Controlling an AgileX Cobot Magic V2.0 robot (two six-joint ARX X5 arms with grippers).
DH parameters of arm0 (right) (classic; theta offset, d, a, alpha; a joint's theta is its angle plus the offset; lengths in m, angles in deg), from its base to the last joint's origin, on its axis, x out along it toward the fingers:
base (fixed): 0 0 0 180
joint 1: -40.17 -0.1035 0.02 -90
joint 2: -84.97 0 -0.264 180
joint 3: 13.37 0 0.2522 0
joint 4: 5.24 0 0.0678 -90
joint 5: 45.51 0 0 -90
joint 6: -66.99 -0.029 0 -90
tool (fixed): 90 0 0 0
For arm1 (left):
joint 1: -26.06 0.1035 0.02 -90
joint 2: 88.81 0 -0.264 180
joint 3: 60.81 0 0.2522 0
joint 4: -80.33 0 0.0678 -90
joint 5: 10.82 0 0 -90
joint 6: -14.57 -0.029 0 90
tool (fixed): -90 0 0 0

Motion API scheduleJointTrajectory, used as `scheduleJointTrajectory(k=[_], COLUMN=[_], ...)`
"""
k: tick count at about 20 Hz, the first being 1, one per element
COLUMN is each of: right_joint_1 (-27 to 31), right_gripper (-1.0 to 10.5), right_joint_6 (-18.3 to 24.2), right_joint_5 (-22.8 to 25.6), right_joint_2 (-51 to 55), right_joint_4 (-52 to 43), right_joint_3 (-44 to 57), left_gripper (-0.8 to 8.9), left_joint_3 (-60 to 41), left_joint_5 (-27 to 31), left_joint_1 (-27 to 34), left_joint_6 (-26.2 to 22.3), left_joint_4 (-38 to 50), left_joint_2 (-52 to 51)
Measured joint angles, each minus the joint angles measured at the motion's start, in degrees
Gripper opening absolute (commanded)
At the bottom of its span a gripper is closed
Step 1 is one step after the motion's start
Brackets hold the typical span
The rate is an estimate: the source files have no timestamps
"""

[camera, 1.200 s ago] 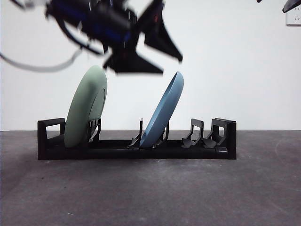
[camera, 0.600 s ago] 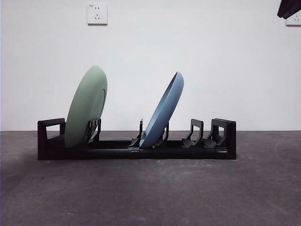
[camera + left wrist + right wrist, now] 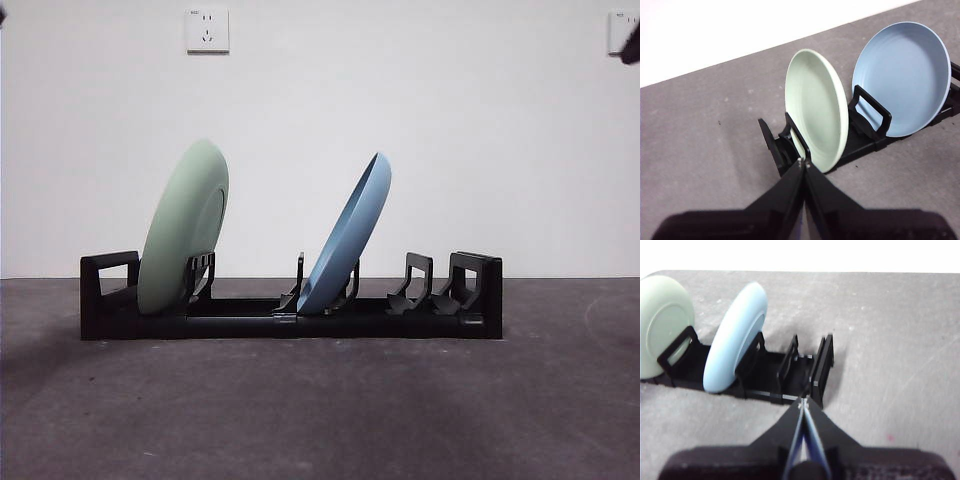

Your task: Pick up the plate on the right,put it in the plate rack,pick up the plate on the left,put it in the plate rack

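The long black plate rack stands across the table. A pale green plate leans in its left slots and a blue plate leans in the middle slots. In the left wrist view my left gripper is shut and empty, held back above the green plate and the rack. In the right wrist view my right gripper is shut and empty, held above the rack's right end, with the blue plate beyond. Both arms show only as dark tips at the front view's top corners.
A dark grey table runs to a white wall with a socket. The rack's right slots hold nothing.
The arm that hung large and dark over the green plate one second ago has drawn back left to the front view's top corner. Both plates stay in the rack.
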Motion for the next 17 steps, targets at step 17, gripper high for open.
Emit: scheduleJointTrajectory(k=[17], right_joint_1=[0.0], right_gripper=[0.0], right_joint_6=[-3.26], right_joint_5=[4.28], right_joint_2=[0.13], right_joint_4=[2.99], right_joint_3=[2.21], left_gripper=[-0.03], left_joint_3=[-5.11], left_joint_5=[-1.57], left_joint_1=[0.02], left_joint_6=[1.42], left_joint_4=[-0.98], left_joint_2=[-4.11])
